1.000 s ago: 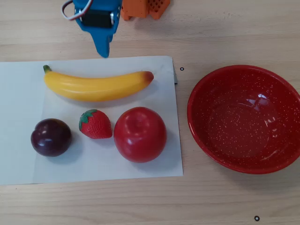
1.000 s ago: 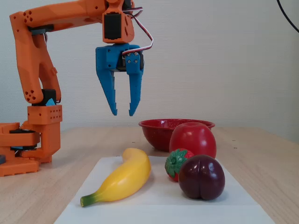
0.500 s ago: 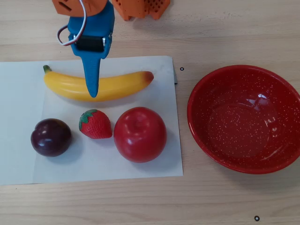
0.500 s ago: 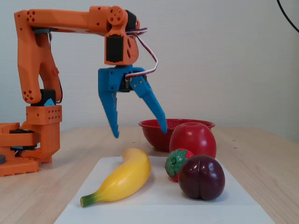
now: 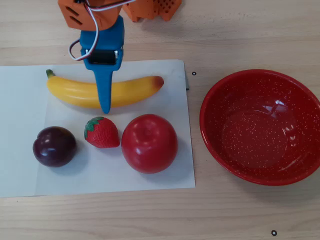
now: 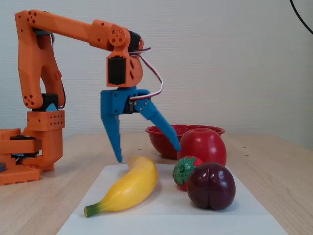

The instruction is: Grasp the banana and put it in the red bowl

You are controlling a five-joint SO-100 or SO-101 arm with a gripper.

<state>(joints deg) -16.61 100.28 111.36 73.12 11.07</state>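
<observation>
Item 1, banana [image 5: 102, 92]: lies lengthwise on the white paper sheet [image 5: 20, 170], green stem toward the overhead view's left, reddish end toward the red bowl [image 5: 261, 127]. Not yet lifted.

Item 2, gripper [image 6: 146, 154]: spread wide, nothing held. A second ago I had it hanging high with fingers close together, behind the banana; it has since opened and come down over the fruit. In the fixed view one fingertip [image 6: 118, 157] sits just left of the banana's upper end, the other reaches toward the apple [image 6: 201, 146]. I judge this the final approach: the jaws straddle the banana's middle, and closing should follow once they are lower.

Item 3, arm: shoulder upright at the fixed view's left, upper link sloping down to the wrist, gripper pointing downward.

Item 4, red bowl: empty, on the desk [image 5: 240, 30], well apart from the banana, beyond the sheet's edge.

Item 5, neighbours of the banana: strawberry [image 5: 102, 132], apple and plum [image 5: 54, 146], near it on the sheet.
</observation>
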